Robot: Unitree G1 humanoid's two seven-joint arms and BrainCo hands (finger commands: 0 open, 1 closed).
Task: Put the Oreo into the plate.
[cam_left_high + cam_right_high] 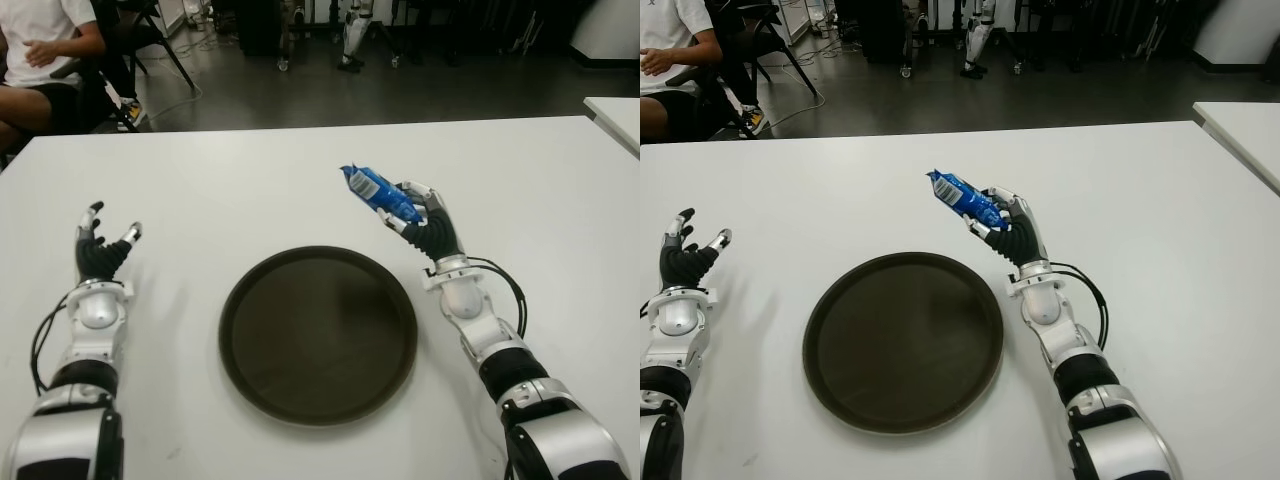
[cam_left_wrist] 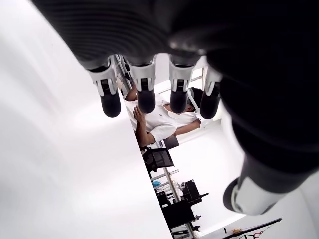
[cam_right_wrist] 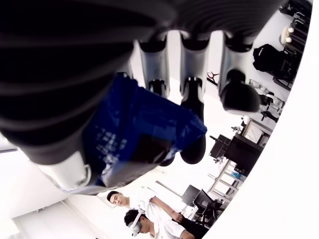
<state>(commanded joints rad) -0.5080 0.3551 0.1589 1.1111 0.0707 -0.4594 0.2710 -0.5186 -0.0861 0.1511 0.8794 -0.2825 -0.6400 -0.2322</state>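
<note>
A blue Oreo packet [image 1: 378, 193] is held above the white table [image 1: 250, 190], just past the far right rim of the round dark plate [image 1: 318, 335]. My right hand [image 1: 425, 222] is shut on its lower end, and the packet sticks out up and to the left. The right wrist view shows the blue Oreo packet [image 3: 134, 134] pinched between thumb and fingers [image 3: 192, 99]. The plate has nothing on it. My left hand [image 1: 103, 245] shows to the left of the plate, fingers spread and holding nothing; its fingertips [image 2: 144, 97] are apart in the left wrist view.
A seated person [image 1: 40, 60] in a white shirt is beyond the table's far left corner, beside chairs. A second white table [image 1: 615, 115] edges in at the far right. Dark floor with equipment legs lies behind.
</note>
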